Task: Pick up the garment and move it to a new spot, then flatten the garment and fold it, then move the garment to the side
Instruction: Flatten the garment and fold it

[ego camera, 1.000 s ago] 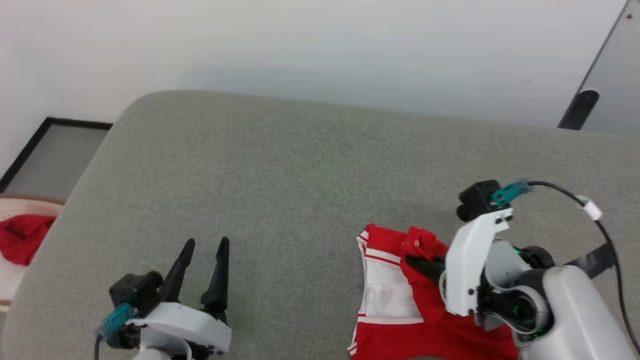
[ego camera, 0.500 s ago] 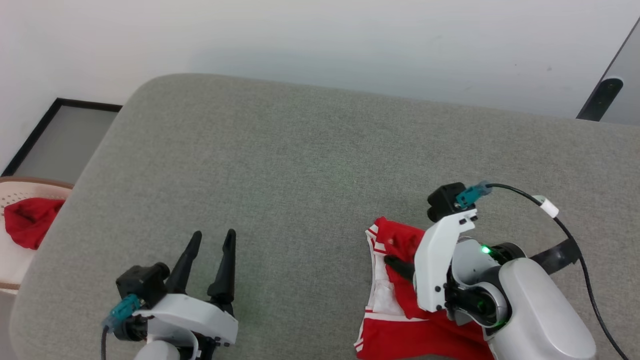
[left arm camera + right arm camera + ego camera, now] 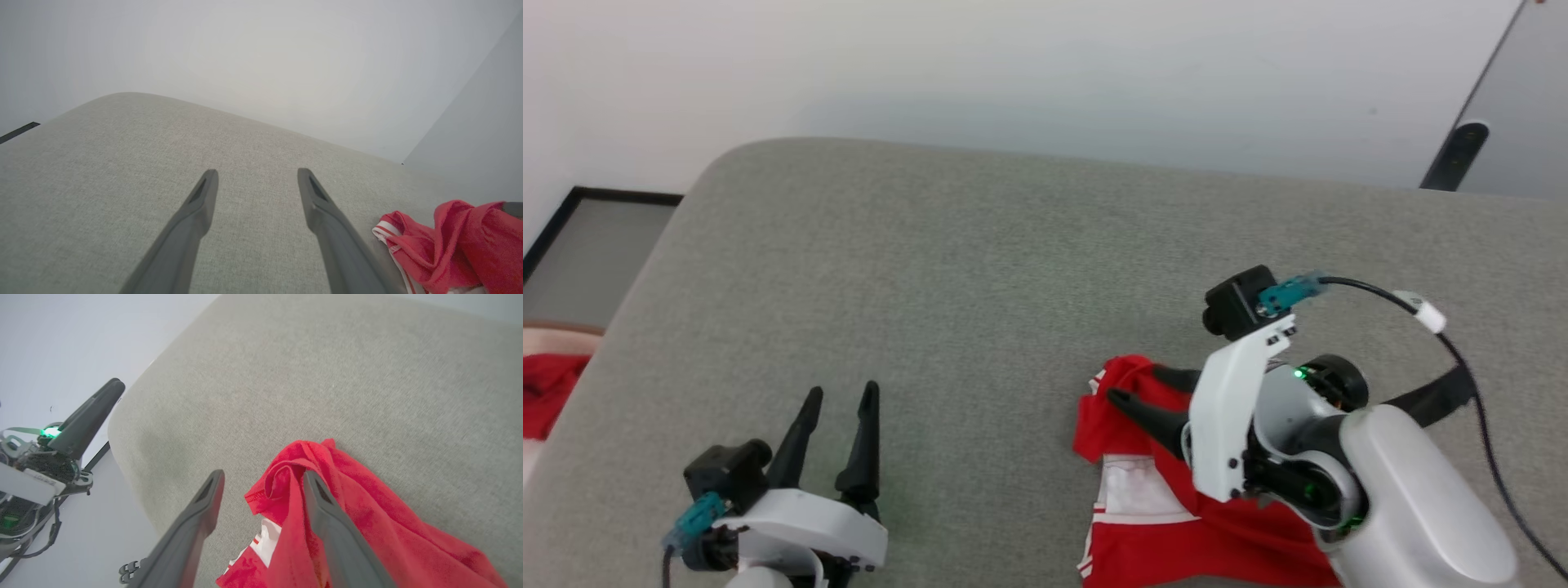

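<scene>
The garment (image 3: 1143, 543), red with white panels and striped trim, lies crumpled on the grey cushioned surface (image 3: 980, 269) at the lower right. My right gripper (image 3: 1141, 385) stands open over its upper left corner, fingers pointing left. In the right wrist view a bunched red fold of the garment (image 3: 367, 522) lies loose between and under the spread fingers of the right gripper (image 3: 263, 473). My left gripper (image 3: 840, 394) is open at the lower left, holding nothing, well clear of the cloth. In the left wrist view the left gripper (image 3: 257, 173) points across bare cushion with the garment (image 3: 449, 241) to its right.
A smaller red cloth bundle (image 3: 547, 392) lies in a pale basket (image 3: 556, 333) beyond the cushion's left edge. A dark-framed panel (image 3: 596, 237) lies on the floor at the left. A white wall runs behind the cushion, and bare cushion stretches across the middle and back.
My right gripper has opened and let go of the red fold, which now lies bunched further left on the cushion. The head camera has shifted. The left gripper has stayed open.
</scene>
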{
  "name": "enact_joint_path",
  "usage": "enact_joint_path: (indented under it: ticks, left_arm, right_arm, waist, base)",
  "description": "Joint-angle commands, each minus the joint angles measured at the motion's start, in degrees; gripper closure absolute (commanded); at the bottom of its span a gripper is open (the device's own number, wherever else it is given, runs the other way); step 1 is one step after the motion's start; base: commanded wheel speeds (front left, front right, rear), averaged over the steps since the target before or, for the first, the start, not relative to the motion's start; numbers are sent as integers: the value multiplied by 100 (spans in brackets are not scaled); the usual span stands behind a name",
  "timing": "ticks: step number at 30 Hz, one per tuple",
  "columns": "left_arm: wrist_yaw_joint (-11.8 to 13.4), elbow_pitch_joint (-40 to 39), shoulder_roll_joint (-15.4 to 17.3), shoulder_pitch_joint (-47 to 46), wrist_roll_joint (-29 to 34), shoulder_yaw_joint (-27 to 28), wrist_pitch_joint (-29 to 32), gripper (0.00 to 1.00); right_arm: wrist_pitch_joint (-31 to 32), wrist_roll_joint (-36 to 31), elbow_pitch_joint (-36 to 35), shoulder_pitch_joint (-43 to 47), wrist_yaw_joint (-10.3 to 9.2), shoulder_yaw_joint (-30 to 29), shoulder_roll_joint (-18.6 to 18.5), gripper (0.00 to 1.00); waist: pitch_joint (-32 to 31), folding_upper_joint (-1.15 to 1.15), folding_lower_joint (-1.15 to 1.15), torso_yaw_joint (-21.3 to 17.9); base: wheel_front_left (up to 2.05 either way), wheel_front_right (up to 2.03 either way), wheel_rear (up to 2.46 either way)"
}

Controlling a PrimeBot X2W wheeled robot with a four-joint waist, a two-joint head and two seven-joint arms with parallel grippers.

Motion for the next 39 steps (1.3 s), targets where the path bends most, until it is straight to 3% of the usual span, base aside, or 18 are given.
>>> enact_joint_path:
  ticks: [1, 6, 11, 17, 26, 39]
  left_arm:
    - [-18, -23, 24, 59, 56, 25, -16, 0]
    - [-18, -122, 59, 146, 98, 142, -16, 0]
    - [-18, -254, 85, 278, 190, 260, -16, 0]
    - [-18, -313, 112, 339, 192, 320, -16, 0]
    - [-18, -261, 75, 174, 188, 132, -16, 0]
    - [-18, -182, 62, 281, 117, 146, -16, 0]
  right_arm:
    - [-74, 96, -108, 42, -7, 58, -74, 0]
    - [-875, 175, -798, 195, -7, 325, -715, 0]
    - [-2226, 260, -1252, 336, -7, 576, -1214, 0]
    - [-3096, 417, -1082, 466, -7, 949, -1556, 0]
    - [-3161, 824, -773, 76, -7, 1725, -1619, 0]
    - [-2425, 1608, -1116, -297, -7, 2787, -1837, 0]
  waist:
    - [-24, 0, 0, -88]
    - [-48, 0, 0, -322]
    - [-82, 0, 0, -591]
    - [-73, 0, 0, -826]
    - [-84, 0, 0, -656]
    - [-172, 0, 0, -412]
  base:
    - [0, 0, 0]
    - [0, 0, 0]
    - [0, 0, 0]
    - [0, 0, 0]
    - [0, 0, 0]
    - [0, 0, 0]
